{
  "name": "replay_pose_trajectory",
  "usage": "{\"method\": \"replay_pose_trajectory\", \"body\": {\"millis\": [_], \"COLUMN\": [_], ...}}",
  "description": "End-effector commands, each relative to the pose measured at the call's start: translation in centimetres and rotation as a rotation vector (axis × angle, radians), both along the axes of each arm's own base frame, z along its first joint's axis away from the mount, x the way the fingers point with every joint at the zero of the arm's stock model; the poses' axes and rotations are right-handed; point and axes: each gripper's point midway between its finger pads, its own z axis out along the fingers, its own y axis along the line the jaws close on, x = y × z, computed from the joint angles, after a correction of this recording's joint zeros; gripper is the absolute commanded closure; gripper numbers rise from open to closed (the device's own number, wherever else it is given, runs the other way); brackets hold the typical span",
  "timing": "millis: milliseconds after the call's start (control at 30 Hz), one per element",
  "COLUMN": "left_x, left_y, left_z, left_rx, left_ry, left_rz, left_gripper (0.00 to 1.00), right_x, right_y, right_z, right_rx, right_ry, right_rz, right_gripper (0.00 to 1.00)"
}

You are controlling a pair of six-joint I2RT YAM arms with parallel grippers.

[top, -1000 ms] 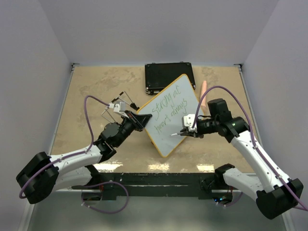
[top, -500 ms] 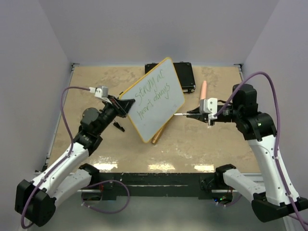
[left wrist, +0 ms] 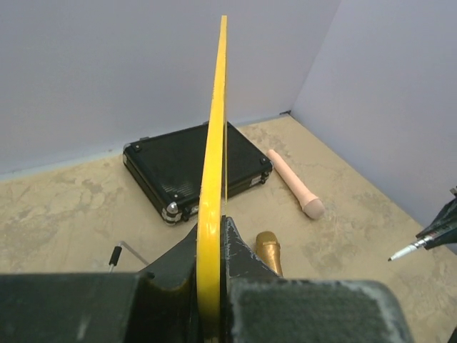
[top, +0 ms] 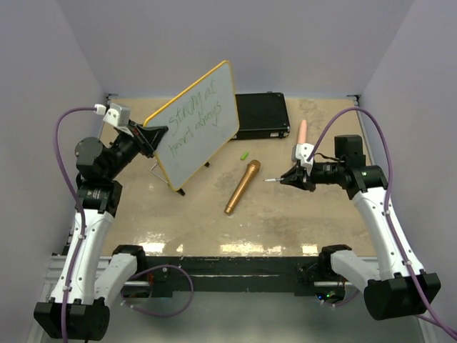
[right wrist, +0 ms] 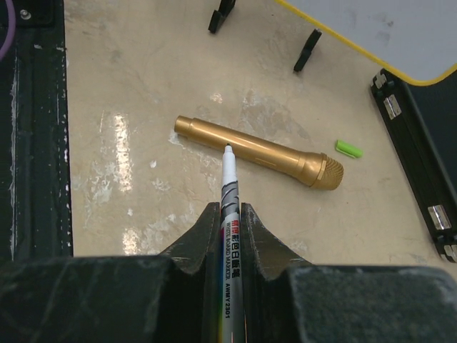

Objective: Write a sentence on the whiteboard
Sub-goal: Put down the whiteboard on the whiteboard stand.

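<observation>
The whiteboard (top: 203, 132), white with a yellow rim, is held tilted in the air at the back left. My left gripper (top: 150, 136) is shut on its left edge. The sentence (top: 191, 118) shows as green handwriting in two lines on its face. In the left wrist view the whiteboard (left wrist: 216, 136) stands edge-on between the shut jaws of the left gripper (left wrist: 212, 230). My right gripper (top: 291, 176) hovers at the right, apart from the board, shut on a white marker (right wrist: 228, 187) whose tip points left. The right gripper (right wrist: 230, 211) is above the table.
A gold microphone (top: 241, 187) lies on the table in the middle. A black case (top: 263, 114) sits at the back, with a pink cylinder (top: 302, 132) to its right. A small green cap (top: 244, 155) lies near the case. Pale walls enclose the table.
The left arm has raised the whiteboard off the table toward the back left. The right arm has moved the marker only a little. The gold microphone now shows.
</observation>
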Motion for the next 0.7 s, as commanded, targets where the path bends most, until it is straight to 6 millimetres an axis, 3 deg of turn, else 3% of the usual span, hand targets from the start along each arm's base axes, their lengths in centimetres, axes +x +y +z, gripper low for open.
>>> {"method": "replay_pose_trajectory", "body": {"millis": [0, 100, 200, 333, 667], "left_x": [-2.3, -2.3, -2.5, -3.0, -1.9], "left_y": [0.5, 2.0, 3.3, 4.5, 4.3], "left_z": [6.6, 6.2, 4.2, 3.2, 0.8], "left_rx": [0.092, 0.144, 0.19, 0.213, 0.187], "left_ry": [-0.226, -0.22, -0.161, -0.154, -0.115], "left_rz": [-0.024, 0.054, 0.126, 0.197, 0.181], "left_gripper": [1.0, 1.0, 1.0, 1.0, 1.0], "right_x": [-0.4, -0.5, -0.5, -0.7, -0.7], "right_y": [0.4, 0.4, 0.5, 0.5, 0.5], "right_z": [0.6, 0.3, 0.0, 0.0, -0.1], "right_rx": [0.032, 0.034, 0.029, 0.032, 0.028], "right_ry": [-0.022, -0.009, 0.004, 0.009, 0.009], "right_rz": [0.032, 0.036, 0.044, 0.057, 0.049], "right_gripper": [1.0, 1.0, 1.0, 1.0, 1.0]}}
